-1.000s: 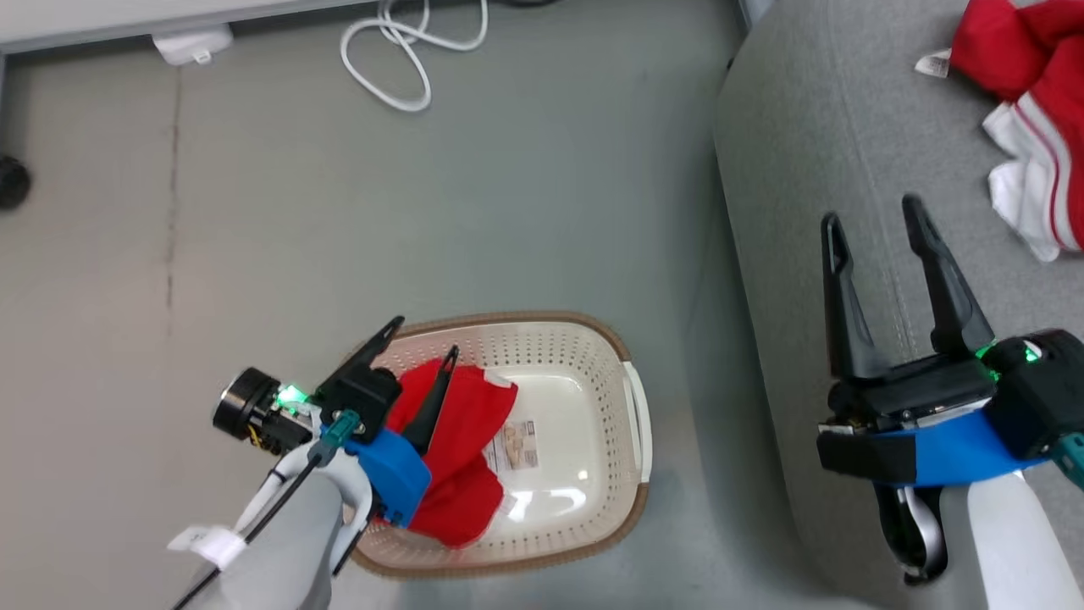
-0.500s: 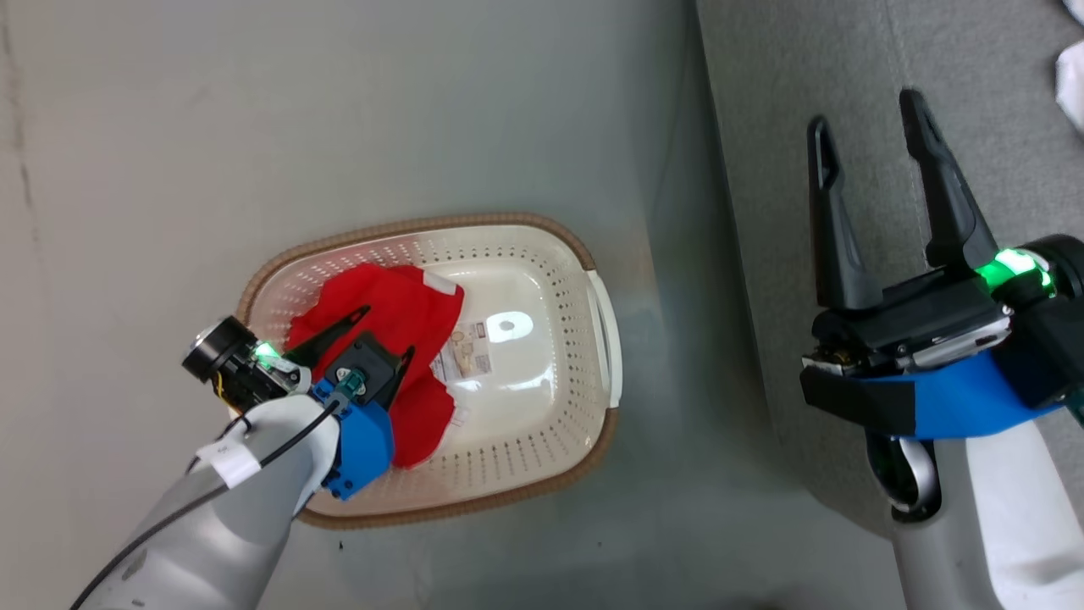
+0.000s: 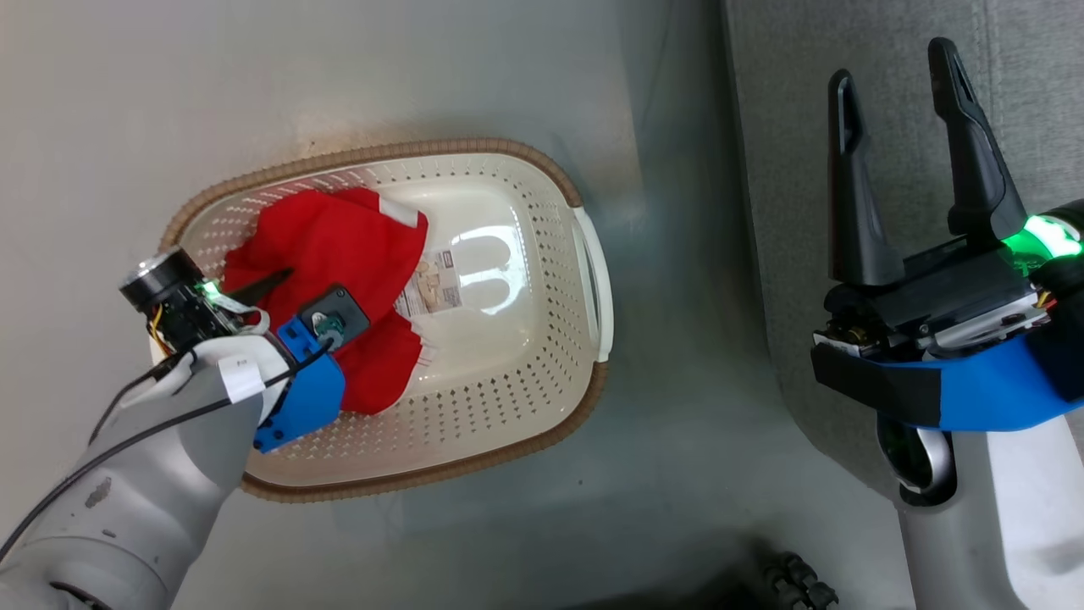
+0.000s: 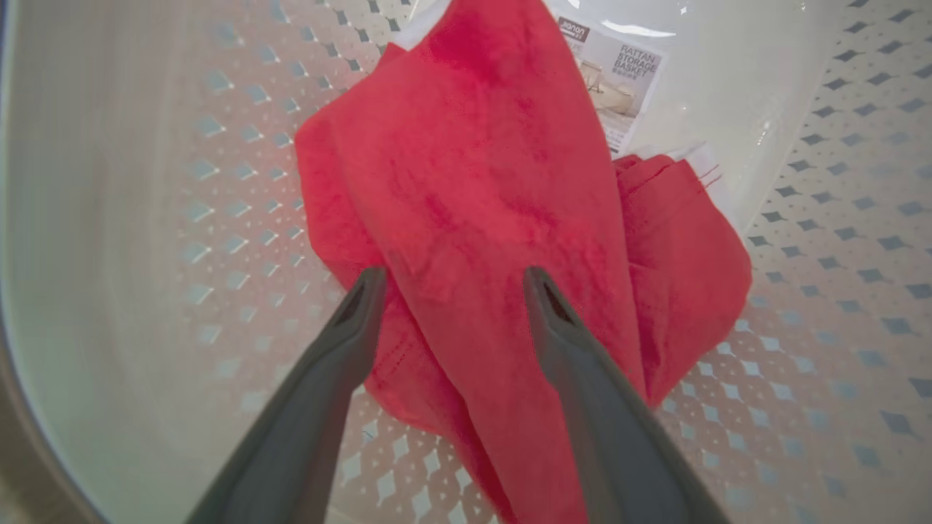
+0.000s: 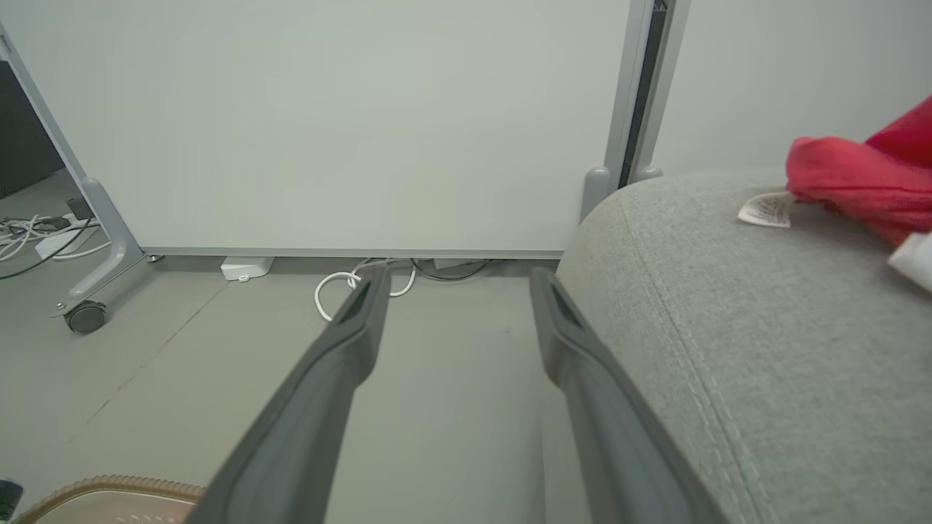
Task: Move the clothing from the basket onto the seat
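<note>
A red piece of clothing (image 3: 339,246) lies crumpled in the left half of the cream basket (image 3: 525,398) on the floor. My left gripper (image 3: 305,292) reaches down into the basket. In the left wrist view it (image 4: 453,275) is open, its two fingers straddling a raised fold of that red clothing (image 4: 473,160) without pinching it. My right gripper (image 3: 889,63) hangs open and empty over the edge of the grey seat (image 3: 779,135). The right wrist view shows it (image 5: 459,273) beside the seat (image 5: 728,327), where another red garment (image 5: 852,175) with a white tag lies.
A paper label (image 3: 436,288) is stuck to the basket's floor. In the right wrist view a white wheeled panel (image 5: 328,124) stands ahead, with a coiled white cable (image 5: 349,284) and a caster (image 5: 86,317) on the floor. The basket's brown rim (image 5: 109,484) lies below.
The head camera has tilted down, so the picture has shifted. My left gripper has gone deeper into the basket, down over the red clothing. The right gripper stays open.
</note>
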